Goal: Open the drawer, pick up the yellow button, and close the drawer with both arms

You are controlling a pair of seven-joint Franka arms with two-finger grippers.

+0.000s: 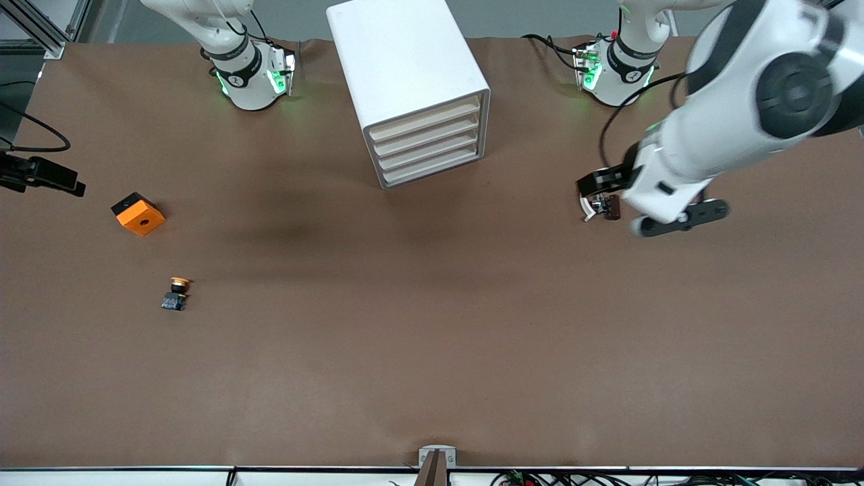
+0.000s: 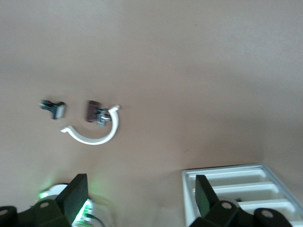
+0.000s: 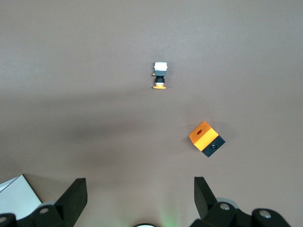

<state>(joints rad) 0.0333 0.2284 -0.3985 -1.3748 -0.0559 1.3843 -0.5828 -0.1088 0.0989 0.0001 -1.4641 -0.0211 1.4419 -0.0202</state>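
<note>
The white cabinet (image 1: 405,61) stands at the middle of the table near the arm bases. Its topmost drawer (image 1: 425,123) is shut flush, like the three below it. The button (image 1: 178,291), with its yellow-orange cap and black and blue body, lies on the bare table toward the right arm's end. It also shows in the right wrist view (image 3: 160,80). My left gripper (image 1: 641,199) hangs open and empty over the table beside a white arc. In its own view it (image 2: 139,198) holds nothing. My right gripper (image 3: 139,198) is open and empty, high over its base and at the left edge of the front view.
An orange block with a dark hole (image 1: 138,213) lies near the button, closer to the bases. A white arc (image 1: 588,210) with small black clips (image 2: 54,109) lies under the left arm. My black right gripper (image 1: 47,177) reaches in at the right arm's end.
</note>
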